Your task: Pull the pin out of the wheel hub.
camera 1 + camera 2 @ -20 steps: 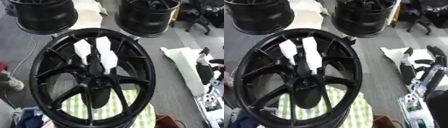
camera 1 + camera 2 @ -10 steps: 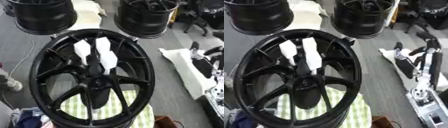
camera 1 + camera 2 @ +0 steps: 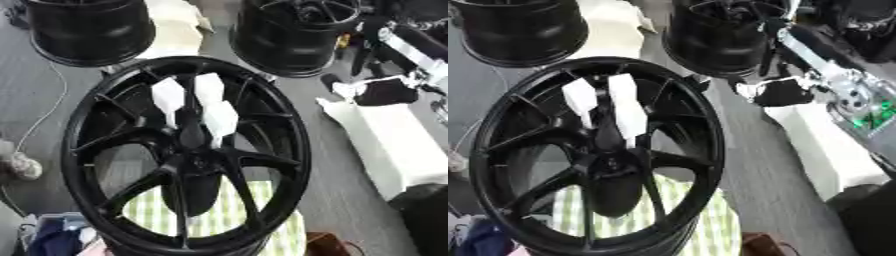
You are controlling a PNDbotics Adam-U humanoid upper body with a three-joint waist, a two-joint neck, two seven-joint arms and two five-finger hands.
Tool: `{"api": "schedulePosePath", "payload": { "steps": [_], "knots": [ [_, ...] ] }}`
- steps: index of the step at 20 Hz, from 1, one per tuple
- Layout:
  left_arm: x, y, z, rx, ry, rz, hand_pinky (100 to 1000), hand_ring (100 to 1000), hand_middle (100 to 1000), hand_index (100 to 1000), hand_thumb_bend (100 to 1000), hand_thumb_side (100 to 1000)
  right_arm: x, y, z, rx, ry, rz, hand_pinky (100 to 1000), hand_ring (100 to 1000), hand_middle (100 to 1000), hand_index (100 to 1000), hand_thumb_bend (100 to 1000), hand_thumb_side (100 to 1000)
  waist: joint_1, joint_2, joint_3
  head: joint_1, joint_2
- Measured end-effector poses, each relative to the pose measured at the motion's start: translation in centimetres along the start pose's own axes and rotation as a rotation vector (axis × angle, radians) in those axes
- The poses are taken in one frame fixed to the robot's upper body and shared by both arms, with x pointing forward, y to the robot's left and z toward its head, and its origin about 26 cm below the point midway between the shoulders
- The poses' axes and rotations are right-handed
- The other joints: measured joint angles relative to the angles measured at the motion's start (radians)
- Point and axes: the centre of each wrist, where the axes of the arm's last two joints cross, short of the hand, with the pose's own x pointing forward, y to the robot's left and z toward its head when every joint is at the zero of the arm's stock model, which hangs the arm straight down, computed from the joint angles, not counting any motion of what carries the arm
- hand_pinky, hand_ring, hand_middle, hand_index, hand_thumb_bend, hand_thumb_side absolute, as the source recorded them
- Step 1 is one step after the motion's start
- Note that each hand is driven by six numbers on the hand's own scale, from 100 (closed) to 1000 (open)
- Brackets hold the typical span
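A large black wheel rim [image 3: 289, 150] lies flat in the middle, its spokes meeting at the hub [image 3: 194, 155]. Three white pins stand close together just above the hub: one on the left [image 3: 168, 95], one in the middle [image 3: 208, 87], one lower right [image 3: 220, 120]. My right hand [image 3: 855, 102] hangs in the air at the right edge, well away from the rim. Its fingers [image 3: 811, 57] stretch up and to the left and hold nothing. Nothing touches the pins. My left hand does not show.
Two more black rims stand at the back, left [image 3: 87, 30] and right [image 3: 297, 35]. A white cloth [image 3: 394, 145] lies right of the wheel, and a green checked cloth [image 3: 219, 215] under it. Blue fabric [image 3: 52, 240] sits at the lower left.
My right hand has risen from the lower right edge towards the upper right, fingers still stretched out. The wheel and its white pins have not moved.
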Motion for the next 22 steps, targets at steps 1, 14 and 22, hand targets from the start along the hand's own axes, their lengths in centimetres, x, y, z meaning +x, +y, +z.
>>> {"api": "schedulePosePath", "payload": {
  "steps": [1, 14, 22],
  "knots": [
    [0.0, 0.0, 0.0, -0.003, -0.001, 0.0, 608, 699, 638, 874, 100, 716, 0.6, -0.1, -0.4, 0.058, -0.012, 0.004, 334, 500, 863, 864, 354, 251, -0.001, 0.0, 0.005, -0.005, 0.0],
    [-0.1, -0.1, -0.1, -0.024, 0.005, -0.005, 607, 698, 638, 875, 100, 718, 5.6, 0.1, -3.2, 0.368, -0.12, 0.049, 423, 513, 921, 896, 409, 216, -0.01, -0.001, 0.032, -0.036, 0.009],
    [-0.1, -0.1, -0.2, -0.025, 0.005, -0.003, 606, 697, 637, 874, 100, 719, 6.6, 1.0, -3.9, 0.406, -0.048, 0.111, 497, 531, 935, 909, 406, 209, -0.005, -0.001, 0.041, -0.044, 0.009]
  ]
}}
